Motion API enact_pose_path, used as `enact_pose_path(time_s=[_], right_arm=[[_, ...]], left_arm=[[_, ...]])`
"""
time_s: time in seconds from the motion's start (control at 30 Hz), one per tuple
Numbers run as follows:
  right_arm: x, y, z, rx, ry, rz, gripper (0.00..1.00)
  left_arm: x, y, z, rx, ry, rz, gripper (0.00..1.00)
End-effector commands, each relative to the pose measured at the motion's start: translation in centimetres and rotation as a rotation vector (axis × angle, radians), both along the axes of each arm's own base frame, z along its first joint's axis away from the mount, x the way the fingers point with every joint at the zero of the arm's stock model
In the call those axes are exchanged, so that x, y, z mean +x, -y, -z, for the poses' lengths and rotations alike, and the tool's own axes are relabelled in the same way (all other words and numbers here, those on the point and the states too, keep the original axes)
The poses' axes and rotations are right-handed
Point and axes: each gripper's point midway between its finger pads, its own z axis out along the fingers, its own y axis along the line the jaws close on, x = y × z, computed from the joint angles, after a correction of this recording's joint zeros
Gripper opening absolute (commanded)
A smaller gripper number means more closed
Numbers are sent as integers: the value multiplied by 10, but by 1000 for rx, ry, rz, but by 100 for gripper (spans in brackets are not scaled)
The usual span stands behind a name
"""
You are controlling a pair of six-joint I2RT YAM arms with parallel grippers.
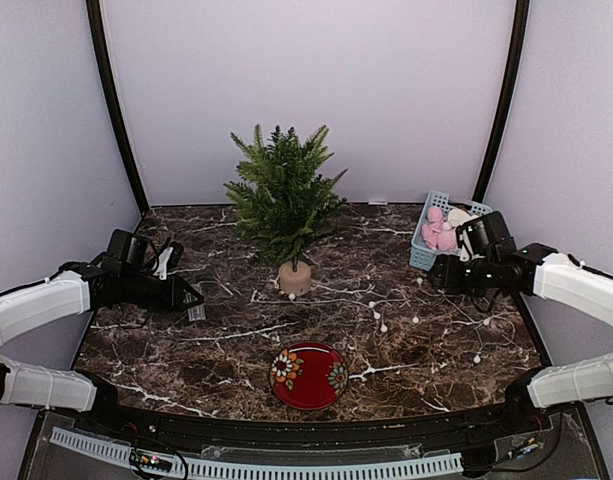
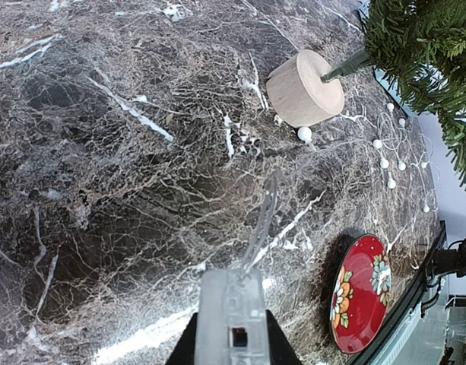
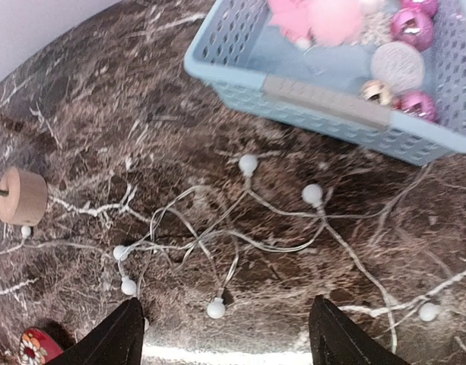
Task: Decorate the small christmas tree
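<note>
Right hand spread, left hand pressed together; small christmas tree upright, long axis vertical.

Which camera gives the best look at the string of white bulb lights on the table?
The right wrist view: the light string fills the middle, with wire loops and bulbs clear. The top external view shows only tiny white dots beside the small christmas tree; the left wrist view catches a few bulbs near its right edge.
</note>
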Motion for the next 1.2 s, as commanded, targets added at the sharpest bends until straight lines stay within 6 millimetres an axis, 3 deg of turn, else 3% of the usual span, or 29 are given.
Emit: enact_pose_path(time_s=[0.0,0.13,0.27,0.37,0.63,0.73,0.83,0.9,0.93,1.0,1.17], right_arm=[[10,-40,20,26,-2,-66,75],[27,-60,37,-21,-17,-124,71],[49,-58,57,-114,-72,-82,67],[52,-54,80,-171,-153,-31,67],[58,-59,108,-229,-204,-4,67],[57,-60,117,-229,-216,11,53],[56,-61,121,-207,-221,22,23],[57,-59,115,-197,-202,40,3],[57,-57,110,-196,-189,52,0],[60,-52,92,-189,-147,77,0],[61,-30,21,-170,12,146,0]], left_arm=[[1,5,-8,-14,25,30,0],[1,4,-8,-10,25,29,0],[1,3,-9,-4,30,22,0],[1,2,-9,-3,31,18,0],[0,3,-10,-4,35,23,0],[1,3,-11,-3,42,24,0],[2,2,-15,-2,57,20,0],[2,0,-18,7,73,9,0],[4,-4,-19,24,84,-10,0],[6,-10,-26,43,120,-38,0],[5,-9,-59,18,248,-13,0]])
